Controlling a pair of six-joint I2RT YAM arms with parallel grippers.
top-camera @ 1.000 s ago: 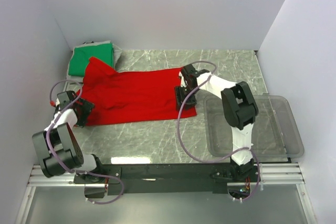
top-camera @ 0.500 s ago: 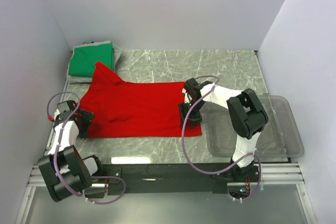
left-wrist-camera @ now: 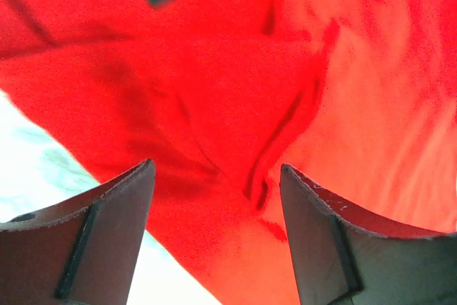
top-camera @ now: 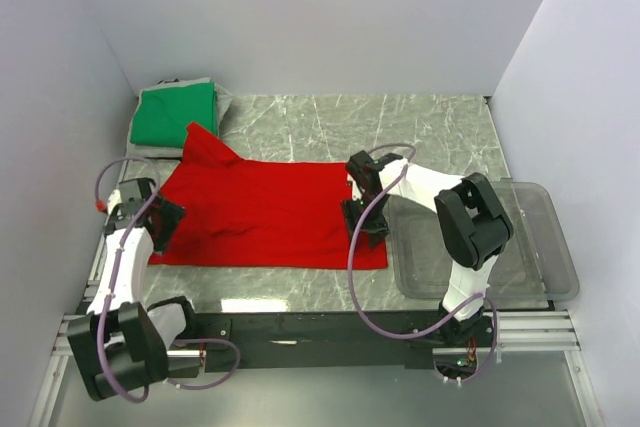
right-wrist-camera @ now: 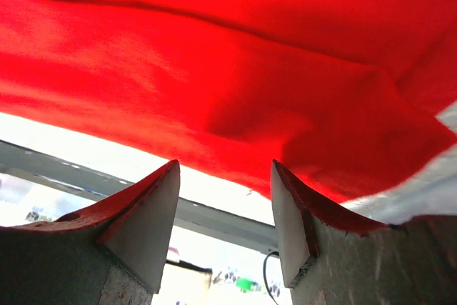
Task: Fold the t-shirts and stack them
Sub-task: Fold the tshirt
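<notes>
Two shirts in view. Green t-shirt [top-camera: 176, 113] lies folded at the far left corner of the table [top-camera: 430, 122]. Red t-shirt [top-camera: 265, 212] lies spread flat mid-table, not yet folded, with one sleeve pointing far-left toward the green one.

Key relation: the red shirt's long axis runs left–right, and each arm sits at one short end of it.
- Left gripper [top-camera: 160, 222] is over the left end, above the wrinkled sleeve and shoulder area. The cloth extends to the right of it.
- Right gripper [top-camera: 367, 227] is over the right end, close to the near right corner. The cloth extends to the left of it.
- Clear bin [top-camera: 520, 247] stands right of the shirt, apart from it, with the right arm reaching across its far left corner.

Pincer state:
- Left: fingers [left-wrist-camera: 118, 208] are spread. The wrist view shows creased red cloth in the gap and beyond, with nothing pinched.
- Right: fingers [right-wrist-camera: 153, 208] are also spread. The shirt's hem crosses just past the tips, and bare table shows between them. Nothing is held.

Judgement: neither arm is nearer overall, since each covers its own end. A fold across the long axis would need both pincers to close on the cloth at matching edges. The right one looks better placed, at a clean hem. The left one sits over bunched fabric, so it may catch more than one layer. The red shirt would then go to the far left, onto the green one.
</notes>
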